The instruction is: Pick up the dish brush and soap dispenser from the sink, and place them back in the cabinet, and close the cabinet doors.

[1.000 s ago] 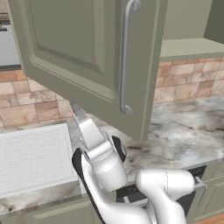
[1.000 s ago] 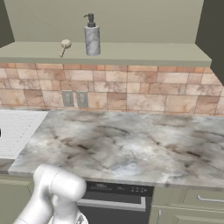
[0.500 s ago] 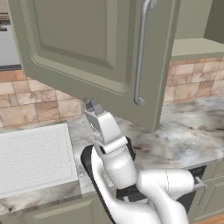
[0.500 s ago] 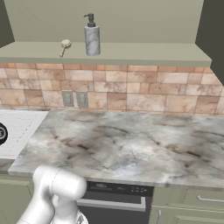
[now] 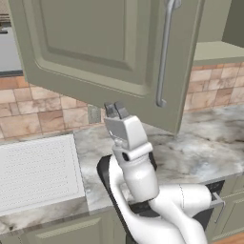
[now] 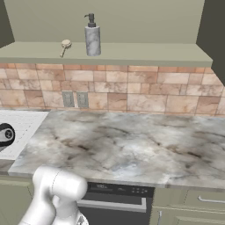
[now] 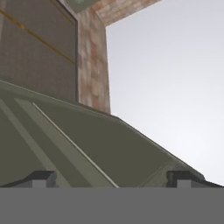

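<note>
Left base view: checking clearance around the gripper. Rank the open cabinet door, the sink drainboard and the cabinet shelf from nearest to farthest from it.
1. The cabinet door, open, just above the gripper.
2. The sink drainboard, lower left.
3. The cabinet shelf, upper right, farthest.

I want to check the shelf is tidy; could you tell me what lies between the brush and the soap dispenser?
Nothing: in the right base view only bare shelf separates the brush from the soap dispenser.

base views flank countertop [image 6: 132,149], hand view upward
</note>
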You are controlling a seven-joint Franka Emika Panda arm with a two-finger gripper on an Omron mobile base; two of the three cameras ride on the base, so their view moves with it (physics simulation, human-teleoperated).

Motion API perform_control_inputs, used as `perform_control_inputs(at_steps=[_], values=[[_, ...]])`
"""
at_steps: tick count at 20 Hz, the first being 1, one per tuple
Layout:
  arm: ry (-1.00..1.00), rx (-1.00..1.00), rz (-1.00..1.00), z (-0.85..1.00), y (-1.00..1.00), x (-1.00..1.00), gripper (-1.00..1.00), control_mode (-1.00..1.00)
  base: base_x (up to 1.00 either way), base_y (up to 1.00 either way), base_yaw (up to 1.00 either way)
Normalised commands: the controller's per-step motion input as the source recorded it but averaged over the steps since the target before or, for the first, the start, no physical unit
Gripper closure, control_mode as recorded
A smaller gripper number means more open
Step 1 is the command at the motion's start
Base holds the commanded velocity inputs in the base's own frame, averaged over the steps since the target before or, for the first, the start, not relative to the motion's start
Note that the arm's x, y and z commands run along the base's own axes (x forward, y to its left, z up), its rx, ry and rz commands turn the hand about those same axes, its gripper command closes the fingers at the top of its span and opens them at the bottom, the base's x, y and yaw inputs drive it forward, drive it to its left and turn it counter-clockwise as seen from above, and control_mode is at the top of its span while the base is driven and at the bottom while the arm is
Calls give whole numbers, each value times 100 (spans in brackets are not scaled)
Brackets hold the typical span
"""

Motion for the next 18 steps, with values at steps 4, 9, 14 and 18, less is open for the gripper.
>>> perform_control_inputs(at_steps=[4, 9, 14, 18], values=[[0, 5, 0, 0, -31, 0, -100, -100, 0, 0, 0], [0, 5, 0, 1, -27, 0, -100, -100, 0, 0, 0], [0, 4, -2, 5, -18, 0, -100, -100, 0, 0, 0], [0, 1, -5, 11, -10, 1, -100, -100, 0, 0, 0]])
